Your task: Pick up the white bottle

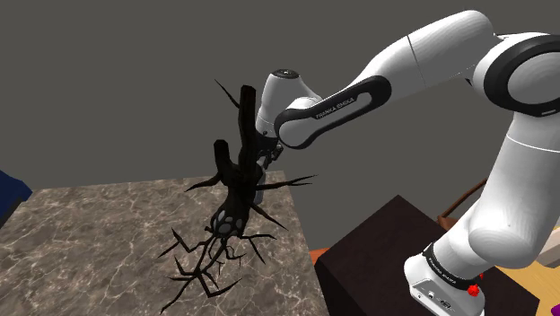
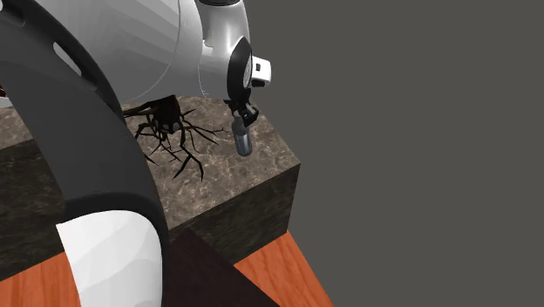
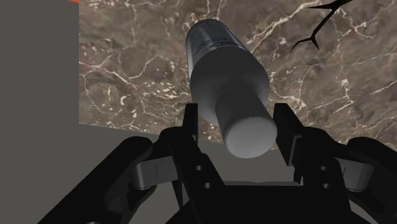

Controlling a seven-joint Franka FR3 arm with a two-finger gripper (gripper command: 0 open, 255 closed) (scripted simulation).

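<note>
A grey-white bottle [image 3: 224, 67] with a printed label stands cap-up on the counter between the fingers of my black gripper [image 3: 235, 130], which is open around it. The fingers [image 3: 284, 130] are on either side of its cap. In the second exterior view the bottle [image 2: 241, 137] stands under the gripper [image 2: 247, 114], on the marble counter [image 2: 261, 161] and near its corner. From the shoulder view the hand [image 1: 261, 154] sits behind a black branching ornament, and the bottle is mostly hidden there.
A black, leafless branch ornament [image 1: 223, 226] sprawls over the marble counter [image 1: 81, 233], right beside the hand. A dark box, the stand [image 1: 377, 256], is at the shoulder view's lower right. Orange wood floor [image 2: 279, 270] lies below the counter.
</note>
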